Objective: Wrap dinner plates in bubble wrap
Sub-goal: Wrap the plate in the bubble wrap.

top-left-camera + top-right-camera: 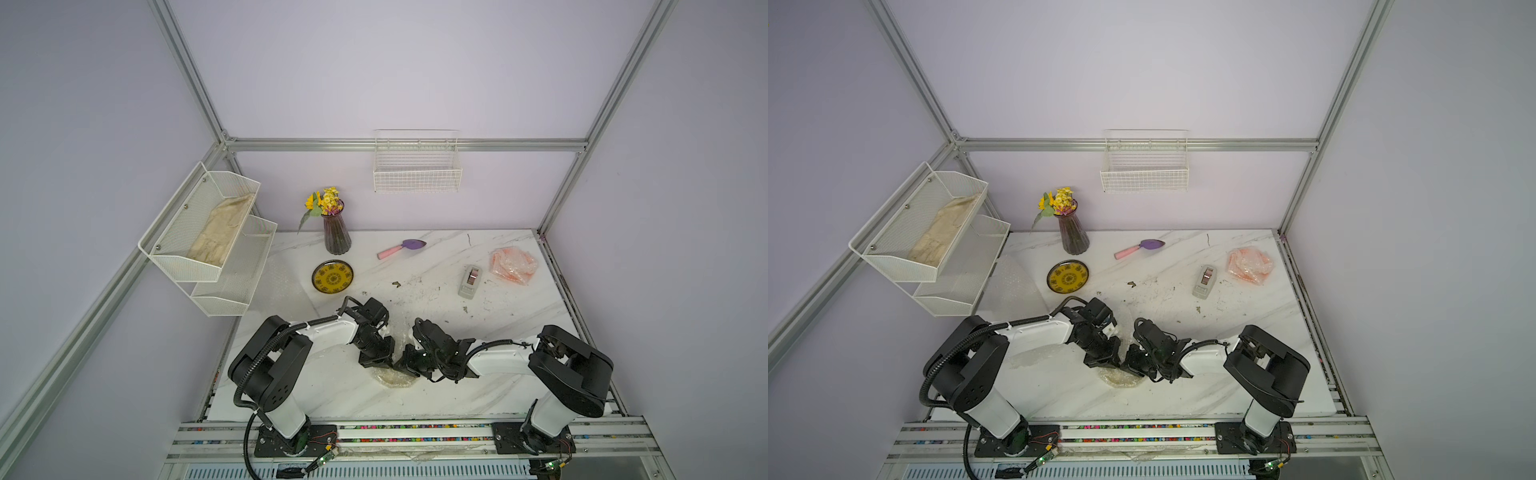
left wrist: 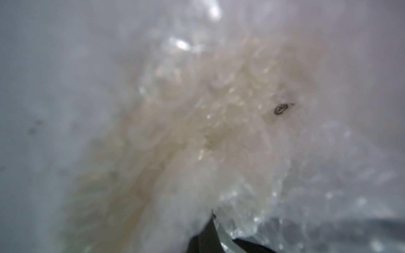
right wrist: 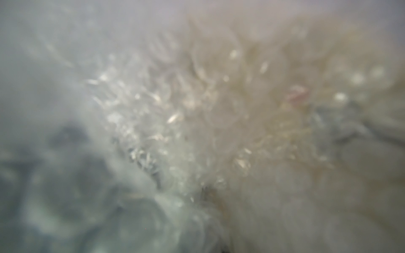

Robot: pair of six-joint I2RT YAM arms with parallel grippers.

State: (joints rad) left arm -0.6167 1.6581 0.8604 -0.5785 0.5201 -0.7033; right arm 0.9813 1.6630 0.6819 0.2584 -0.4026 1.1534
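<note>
Crinkly translucent bubble wrap (image 1: 392, 380) bundled over cream plate (image 2: 210, 135); left gripper (image 1: 379, 362), right gripper (image 1: 405, 365) both closed against it.

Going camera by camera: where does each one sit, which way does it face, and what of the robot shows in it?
Top views: high over the table's front edge, looking down toward the back wall. Left arm and right arm show, and the left gripper and right gripper meet over a bundle.
Left wrist: on the left arm, close against bubble wrap over a cream plate; one dark gripper finger shows.
Right wrist: on the right arm; blurred bubble wrap fills the view, no gripper visible.
Shared: all views show that bundle.
</note>
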